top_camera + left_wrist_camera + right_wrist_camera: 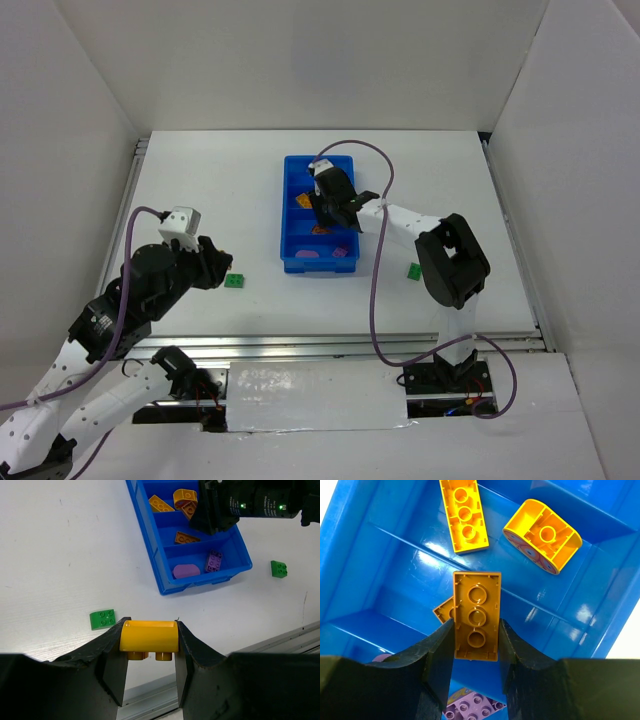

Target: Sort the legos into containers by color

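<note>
Half done or somewhat more, judging by the layout.

Already in the tray:
- purple legos in the nearest compartment;
- a brown lego in the next compartment up;
- yellow legos in the compartment beyond that.

Cannot tell for certain what the farthest compartment holds; looks bare in the top view.

Right gripper: clenched on a second brown lego, underside toward the wrist camera, held over the tray just above the brown one lying there. Probable next step: release into that same compartment.

Left gripper: clenched on a yellow lego, held high over the surface, well apart from the tray. Probable next step: carry to the yellow compartment, keeping clear of the right arm above the tray.

Left outside, two pieces:
- near green lego, flat on the surface just beside the left gripper;
- far green lego, on the surface right of the tray.

No green visible in the tray, so probably meant for the farthest compartment. Remaining work: two drops, then two picks and drops.
</note>
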Controlling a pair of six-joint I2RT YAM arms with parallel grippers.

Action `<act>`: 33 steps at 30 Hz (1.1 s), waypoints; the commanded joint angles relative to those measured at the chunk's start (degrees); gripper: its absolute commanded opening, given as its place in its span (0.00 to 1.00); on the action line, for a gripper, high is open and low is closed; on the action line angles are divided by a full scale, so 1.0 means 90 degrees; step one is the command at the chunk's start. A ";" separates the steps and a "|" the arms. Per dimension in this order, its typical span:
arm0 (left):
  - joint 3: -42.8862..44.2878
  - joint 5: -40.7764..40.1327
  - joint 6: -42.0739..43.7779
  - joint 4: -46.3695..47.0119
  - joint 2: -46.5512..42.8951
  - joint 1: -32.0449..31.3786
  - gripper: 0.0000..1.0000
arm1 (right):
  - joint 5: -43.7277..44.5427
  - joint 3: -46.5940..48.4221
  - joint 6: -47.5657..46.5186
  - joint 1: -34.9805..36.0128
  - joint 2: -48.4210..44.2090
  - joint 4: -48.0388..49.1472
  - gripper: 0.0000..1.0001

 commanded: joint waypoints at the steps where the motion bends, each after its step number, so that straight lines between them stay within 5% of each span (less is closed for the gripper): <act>1: 0.0040 0.0099 0.0147 0.0282 -0.0037 -0.0001 0.00 | -0.0091 0.0160 -0.0153 -0.0034 0.0000 0.0108 0.43; 5: 0.0049 0.0099 0.0147 0.0272 -0.0008 -0.0001 0.00 | -0.0159 0.0033 -0.0084 -0.0034 -0.0146 0.0225 0.57; 18: 0.0069 0.0303 0.0030 0.0370 -0.0135 -0.0001 0.00 | -0.0744 -0.0503 0.0277 -0.0034 -0.1355 0.0342 0.59; 22: 0.0088 0.1210 -0.0009 0.0886 -0.0155 -0.0001 0.00 | -0.2381 -0.1156 0.0618 -0.0024 -0.2924 0.0721 0.67; 26: 0.0020 0.2509 -0.0194 0.1666 -0.0281 -0.0001 0.00 | -0.4744 -0.2228 0.1222 -0.0015 -0.4058 0.1678 0.89; 30: 0.0273 0.3621 -0.0516 0.2215 -0.0174 0.0009 0.00 | -0.6930 -0.3217 0.2423 -0.0005 -0.4755 0.4083 0.88; 33: 0.0527 0.4170 -0.0868 0.2576 0.0059 0.0019 0.00 | -0.7502 -0.3522 0.3401 0.0141 -0.4882 0.5193 0.89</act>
